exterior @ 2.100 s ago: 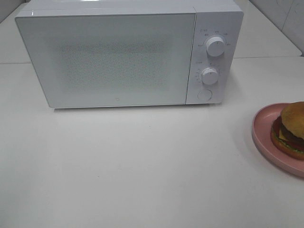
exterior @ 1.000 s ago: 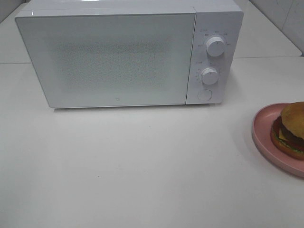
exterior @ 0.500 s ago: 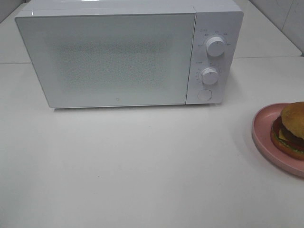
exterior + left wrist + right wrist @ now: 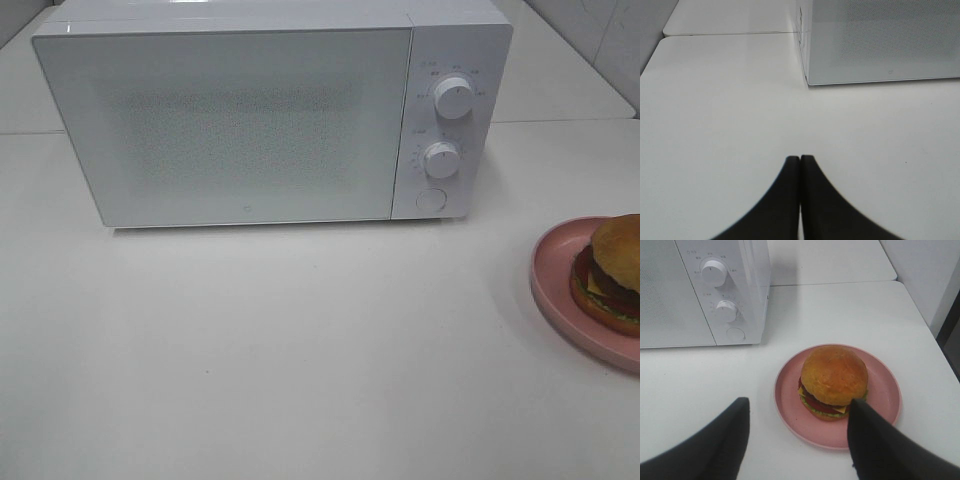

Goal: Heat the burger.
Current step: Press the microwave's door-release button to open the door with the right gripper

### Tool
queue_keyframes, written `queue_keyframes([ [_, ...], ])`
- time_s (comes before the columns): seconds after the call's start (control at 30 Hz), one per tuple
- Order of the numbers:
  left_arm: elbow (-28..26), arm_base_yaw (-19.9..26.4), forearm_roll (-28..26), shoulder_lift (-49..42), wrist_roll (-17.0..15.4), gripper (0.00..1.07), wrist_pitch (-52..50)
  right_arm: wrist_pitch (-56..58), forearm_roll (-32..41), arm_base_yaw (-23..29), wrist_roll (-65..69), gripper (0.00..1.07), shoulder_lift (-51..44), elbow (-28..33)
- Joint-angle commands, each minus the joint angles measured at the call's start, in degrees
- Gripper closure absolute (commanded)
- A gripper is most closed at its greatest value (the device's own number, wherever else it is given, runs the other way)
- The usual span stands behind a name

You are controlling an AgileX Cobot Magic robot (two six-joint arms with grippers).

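Observation:
The burger (image 4: 612, 272) with its golden-brown bun sits on a round pink plate (image 4: 556, 280) at the right edge of the white table, to the right of the microwave. It also shows in the right wrist view (image 4: 834, 381) on the plate (image 4: 885, 405). The white microwave (image 4: 270, 110) stands at the back with its door shut. My right gripper (image 4: 799, 412) is open, its fingers apart, a little short of the plate. My left gripper (image 4: 800, 159) is shut and empty over bare table near the microwave's left front corner. Neither gripper shows in the exterior high view.
The microwave's panel carries two white knobs (image 4: 454, 98) (image 4: 441, 159) and a round button (image 4: 431, 200). It also shows in the right wrist view (image 4: 715, 271). A seam between table sections runs behind the microwave. A wall stands at the far right (image 4: 925, 275).

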Motion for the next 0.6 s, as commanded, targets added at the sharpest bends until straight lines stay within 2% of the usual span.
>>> queue_keyframes([
  [0.03, 0.17, -0.06, -0.06, -1.15, -0.40, 1.07, -0.52, -3.84, -0.11, 0.23, -0.34, 0.50, 2.86, -0.34],
  [0.43, 0.17, -0.06, -0.06, -1.15, -0.40, 1.07, -0.52, -19.65, -0.11, 0.23, -0.34, 0.50, 20.63, -0.34],
  [0.6, 0.17, -0.06, -0.06, -1.15, -0.40, 1.07, -0.52, -26.87, -0.11, 0.23, -0.34, 0.54, 30.02, -0.34],
])
